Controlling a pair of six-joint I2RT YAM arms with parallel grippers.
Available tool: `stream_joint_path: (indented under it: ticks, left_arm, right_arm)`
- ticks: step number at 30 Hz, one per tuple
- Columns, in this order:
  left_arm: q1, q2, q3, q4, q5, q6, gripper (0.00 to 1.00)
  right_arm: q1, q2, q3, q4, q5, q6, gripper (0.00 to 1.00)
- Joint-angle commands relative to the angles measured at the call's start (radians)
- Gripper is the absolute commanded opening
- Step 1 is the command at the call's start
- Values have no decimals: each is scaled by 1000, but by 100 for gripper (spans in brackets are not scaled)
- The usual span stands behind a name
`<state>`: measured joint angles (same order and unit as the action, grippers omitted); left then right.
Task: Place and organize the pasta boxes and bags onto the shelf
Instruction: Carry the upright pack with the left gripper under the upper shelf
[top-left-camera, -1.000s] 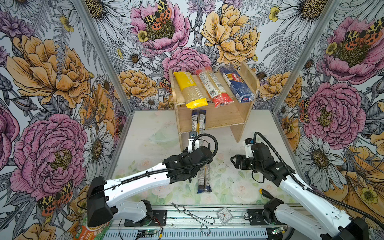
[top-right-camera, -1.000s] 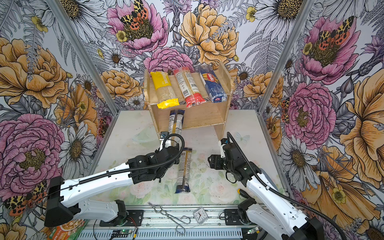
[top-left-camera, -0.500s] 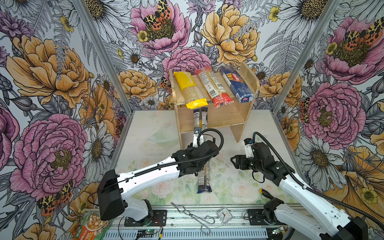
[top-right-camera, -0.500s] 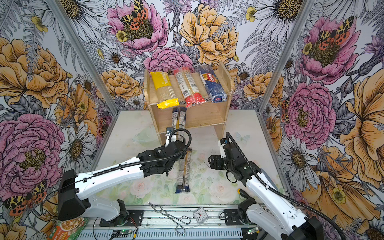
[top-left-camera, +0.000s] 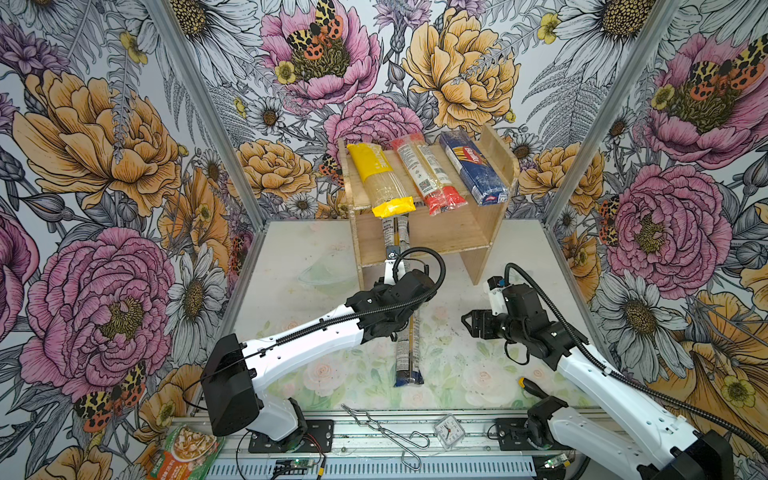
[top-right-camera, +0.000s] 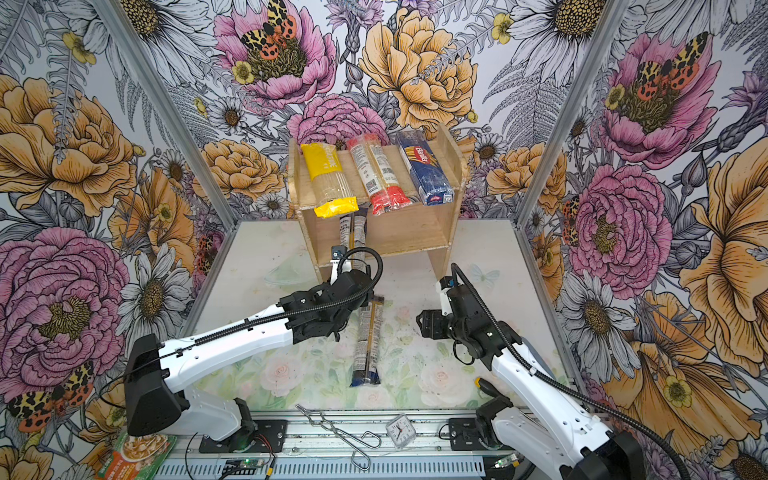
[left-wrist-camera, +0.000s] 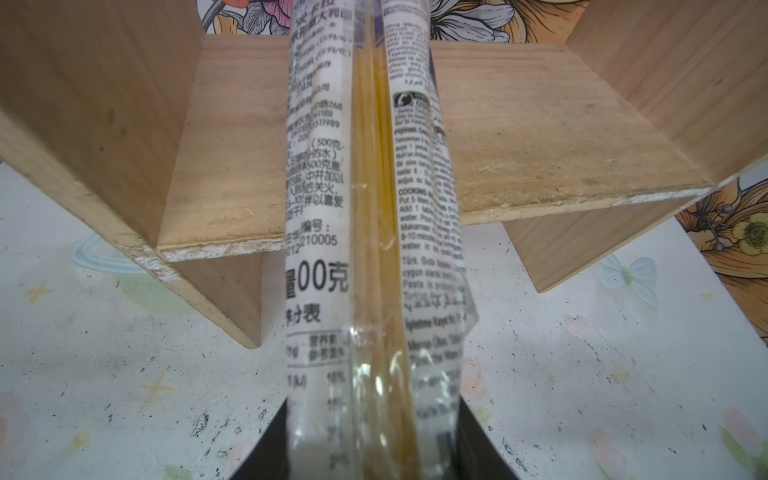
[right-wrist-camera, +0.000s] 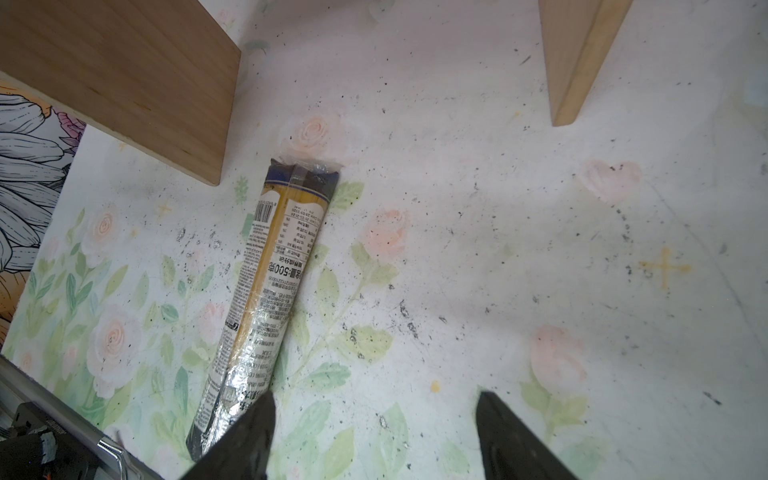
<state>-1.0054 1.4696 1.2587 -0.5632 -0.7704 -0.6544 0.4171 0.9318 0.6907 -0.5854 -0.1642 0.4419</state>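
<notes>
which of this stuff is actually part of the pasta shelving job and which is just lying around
Job: shelf; yellow-ended pack, red-ended pack and blue Barilla pack on its top tier; slim clear pack over the lower tier; loose slim clear pack on the table.
Lying about: green-orange food pouch, wire tool, small clock.

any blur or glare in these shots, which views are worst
Left wrist view: the held pack blurs near the lens, with glare spots on its wrap; the shelf is sharper. Right wrist view: loose pack sharp, right tool soft and dark.
</notes>
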Motion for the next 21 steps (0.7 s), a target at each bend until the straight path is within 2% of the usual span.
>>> stream_joint_path:
  ticks: [1,21]
  left_arm:
    - [27,-16,60,148,-74,43,31]
    - [89,41,87,216,-69,85,32]
  right_arm:
    - [-9,1,13,23,-13,-21,78]
    - [-15,33,23,24,-17,-38,78]
